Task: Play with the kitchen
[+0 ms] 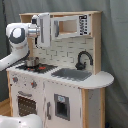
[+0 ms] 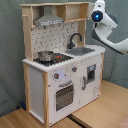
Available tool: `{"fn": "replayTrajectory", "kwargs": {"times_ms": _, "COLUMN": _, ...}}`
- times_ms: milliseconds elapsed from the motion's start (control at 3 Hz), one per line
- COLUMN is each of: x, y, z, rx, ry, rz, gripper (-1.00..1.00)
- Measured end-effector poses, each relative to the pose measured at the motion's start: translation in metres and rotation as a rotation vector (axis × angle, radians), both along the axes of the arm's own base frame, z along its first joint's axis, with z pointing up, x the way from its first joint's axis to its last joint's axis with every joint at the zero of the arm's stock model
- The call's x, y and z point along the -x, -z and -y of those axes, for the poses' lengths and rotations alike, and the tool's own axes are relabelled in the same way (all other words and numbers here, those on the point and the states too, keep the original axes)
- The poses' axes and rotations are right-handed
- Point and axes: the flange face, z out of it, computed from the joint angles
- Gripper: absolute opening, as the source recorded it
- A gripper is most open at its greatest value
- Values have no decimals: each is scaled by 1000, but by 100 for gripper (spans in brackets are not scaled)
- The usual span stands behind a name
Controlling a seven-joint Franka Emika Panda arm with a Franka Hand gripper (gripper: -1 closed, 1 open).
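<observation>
**Arm raised at the upper shelf, pot on the hob**

Arm (image 1: 15, 42): white, comes in from the first exterior view's left. Forearm rises from the lower left to a round joint, then the wrist runs level toward the top of the kitchen (image 1: 65, 95). The end piece (image 1: 44, 29) hangs upright, away from the range hood, at upper-shelf height. In the second exterior view the arm (image 2: 111, 35) enters from the second exterior view's right and bends up to a joint with a blue light (image 2: 96, 16), just beside the top corner of the kitchen (image 2: 55, 95).

Claw: closed; can't tell whether it touches the shelf. Fingers not made out in either view.

Kitchen: upright on a wood floor (image 2: 95, 117), grey curtain (image 2: 10, 55) behind. Oven door (image 2: 63, 96) closed.

Containers:
- Small metal pot (image 2: 45, 56) upright on the hob (image 2: 56, 59), at the far end from the sink. In the first exterior view the pot (image 1: 31, 62) sits at the back of the hob. Contents can't be seen.
- Grey sink (image 1: 71, 74) set in the counter (image 1: 100, 80), black faucet (image 1: 83, 59) arched at its back edge. Nothing visible in the basin.
- Upper shelf (image 2: 75, 11): open compartments; contents can't be made out.
</observation>
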Motion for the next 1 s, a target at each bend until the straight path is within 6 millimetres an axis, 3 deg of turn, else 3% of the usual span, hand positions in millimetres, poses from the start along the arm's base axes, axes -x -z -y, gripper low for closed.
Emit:
{"fn": "replayTrajectory", "kwargs": {"times_ms": 667, "x": 6, "y": 2, "z": 0, "rx": 18, "ry": -65, "rz": 23, "gripper": -100}}
{"fn": "replayTrajectory", "kwargs": {"times_ms": 1000, "x": 7, "y": 2, "z": -1, "rx": 18, "ry": -68, "rz": 23, "gripper": 100}}
